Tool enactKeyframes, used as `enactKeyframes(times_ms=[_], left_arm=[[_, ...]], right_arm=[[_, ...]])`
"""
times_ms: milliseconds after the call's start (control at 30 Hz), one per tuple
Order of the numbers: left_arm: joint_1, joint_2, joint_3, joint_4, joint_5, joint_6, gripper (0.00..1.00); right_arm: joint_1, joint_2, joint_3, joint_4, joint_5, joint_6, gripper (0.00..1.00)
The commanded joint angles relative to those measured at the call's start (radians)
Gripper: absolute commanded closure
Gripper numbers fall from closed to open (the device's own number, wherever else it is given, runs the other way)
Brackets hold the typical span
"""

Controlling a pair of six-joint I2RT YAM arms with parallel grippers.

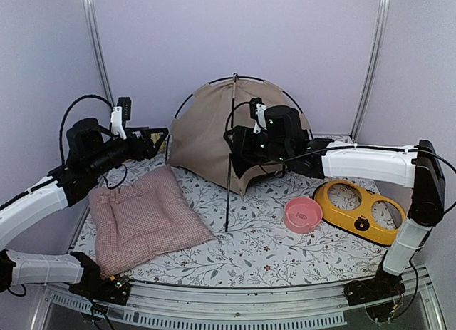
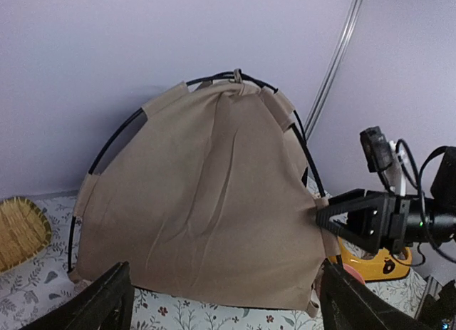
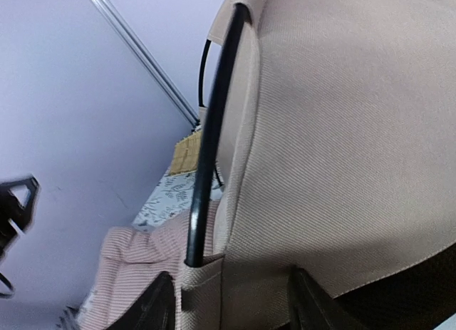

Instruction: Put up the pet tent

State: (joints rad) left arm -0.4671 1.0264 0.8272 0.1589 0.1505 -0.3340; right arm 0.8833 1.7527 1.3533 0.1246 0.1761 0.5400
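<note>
The beige woven-fabric pet tent (image 1: pixel 206 134) stands at the far middle of the counter (image 1: pixel 263 248), which is covered by a white cloth with a small flower print. Thin black curved poles (image 2: pixel 117 134) pass in arcs through fabric loops over its top, and one straight black pole (image 1: pixel 229 166) comes down from the top to the counter in front.

Near and left of the tent lies the soft pink checked cushion (image 1: pixel 146 219), square and quilted. To the right are a round pink plastic bowl (image 1: pixel 303 214) and a glossy yellow feeder tray with two round holes (image 1: pixel 360 212).

The left pincer (image 1: pixel 160 140) hangs in the air left of the tent, apart from it, with its fingers spread wide. The right pincer (image 3: pixel 231 276) is at the tent's front edge. Only its wrist camera shows the coarse weave, and a hem pocket with a pole end lying between the two fingers. Whether they press it I cannot tell. The left wrist camera shows a woven straw basket (image 2: pixel 21 230) at the far left.
</note>
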Motion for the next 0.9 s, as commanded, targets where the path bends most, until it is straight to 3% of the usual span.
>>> enactKeyframes(times_ms=[0,167,267,467,600,867], left_arm=[[-0.028,-0.05,-0.147,0.038,-0.041,-0.107,0.11],[-0.069,-0.035,-0.242,0.097,-0.051,-0.147,0.12],[-0.082,-0.005,-0.27,0.14,-0.046,-0.172,0.13],[-0.143,0.09,-0.26,0.185,-0.074,-0.19,0.15],[-0.189,0.13,-0.242,0.181,-0.102,-0.203,0.17],[-0.223,0.147,-0.243,0.095,-0.111,-0.256,0.19]], right_arm=[[0.006,-0.052,-0.006,-0.035,-0.087,0.006,0.33],[0.017,-0.156,-0.109,-0.142,-0.141,-0.002,0.17],[0.029,-0.222,-0.184,-0.178,-0.171,0.0,0.14],[0.049,-0.345,-0.338,-0.195,-0.241,-0.011,0.14],[0.061,-0.409,-0.456,-0.117,-0.346,-0.018,0.15],[0.083,-0.349,-0.51,0.021,-0.495,0.011,0.25]])
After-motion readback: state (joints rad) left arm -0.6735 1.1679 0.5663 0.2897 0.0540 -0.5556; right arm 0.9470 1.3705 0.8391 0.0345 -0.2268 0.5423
